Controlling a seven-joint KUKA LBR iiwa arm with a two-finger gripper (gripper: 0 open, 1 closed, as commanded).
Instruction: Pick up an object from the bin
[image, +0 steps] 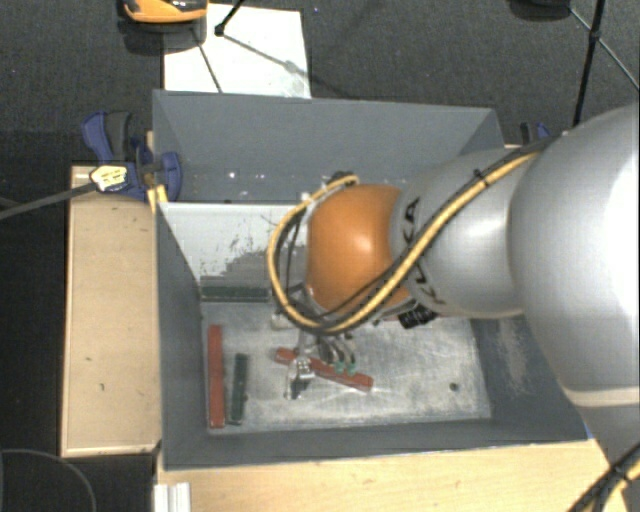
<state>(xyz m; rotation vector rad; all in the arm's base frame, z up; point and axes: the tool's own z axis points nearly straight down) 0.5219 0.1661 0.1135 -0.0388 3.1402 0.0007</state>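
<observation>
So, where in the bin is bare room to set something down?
The widest bare patch is the right part of the bin floor, between the gripper and the right wall. Crowded: the left side, with a red stick and a dark green stick, and the centre, where a red and green piece lies by the gripper.

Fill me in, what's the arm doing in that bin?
The KUKA arm has its gripper down at the floor of the grey metal bin, over a thin red stick with a green part near the middle. A long red strip and a shorter dark green strip lie side by side near the view's left wall. No grasp is visible.
</observation>
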